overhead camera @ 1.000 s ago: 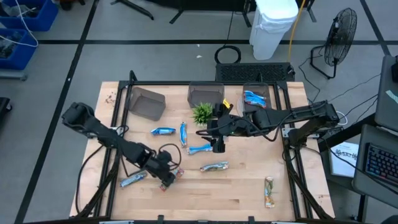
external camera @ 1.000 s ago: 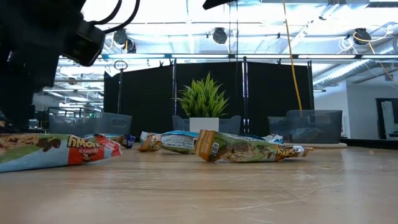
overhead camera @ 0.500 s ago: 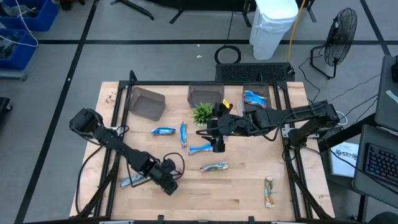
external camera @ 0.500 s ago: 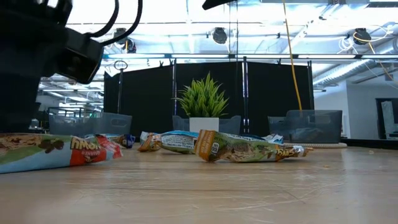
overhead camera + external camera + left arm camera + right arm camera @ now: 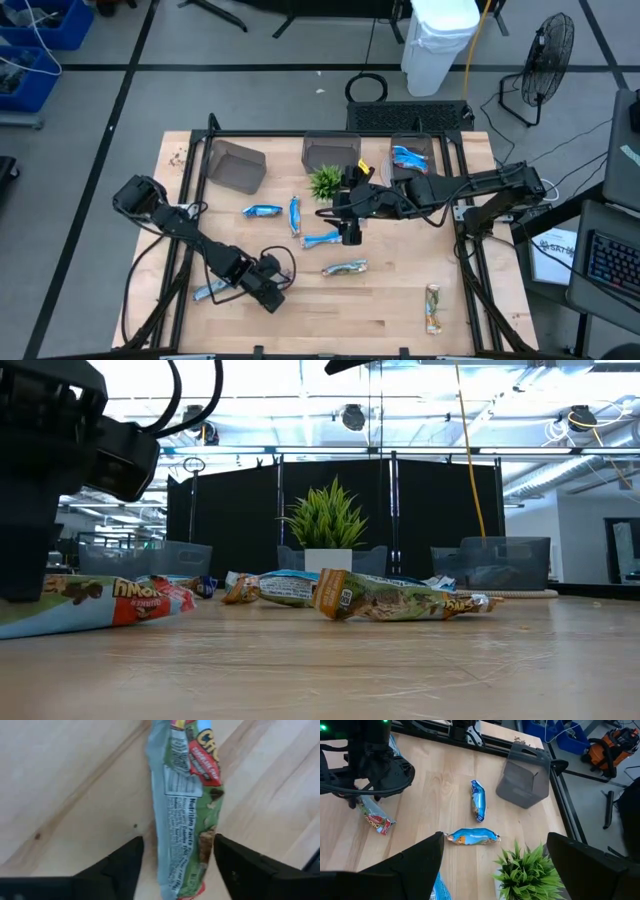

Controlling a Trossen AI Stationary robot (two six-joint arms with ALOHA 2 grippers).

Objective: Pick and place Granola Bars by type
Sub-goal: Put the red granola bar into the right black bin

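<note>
Table: I see a pale wooden top (image 5: 390,310) in a dark frame; three grey bins sit along the far edge, the left bin (image 5: 236,165) tipped at an angle, the right bin (image 5: 412,152) holding blue bars.
Room: grey floor with dark lines, a white waste bin (image 5: 438,35), a standing fan (image 5: 545,50); in the low view a green plant (image 5: 328,520) stands before black screens.
Left gripper: my left gripper (image 5: 268,293) is low at the near-left of the table, jaws apart, one finger (image 5: 120,867) on each side of the tan-and-green bar (image 5: 186,815); I cannot tell whether they touch it.
Right gripper: my right gripper (image 5: 351,234) hangs over mid-table beside the plant, jaws wide, nothing between them.
Change: the left arm has lowered toward the table top since a second ago and now covers most of that bar; the right arm has not moved.
Bar axis: in the high view its free end (image 5: 207,291) points right and farther away, long axis diagonal to the table's width.
Other bars: three blue ones (image 5: 262,210) lie mid-table, one tan (image 5: 345,267) nearer, one (image 5: 433,308) near-right, lengthwise front-to-back.
</note>
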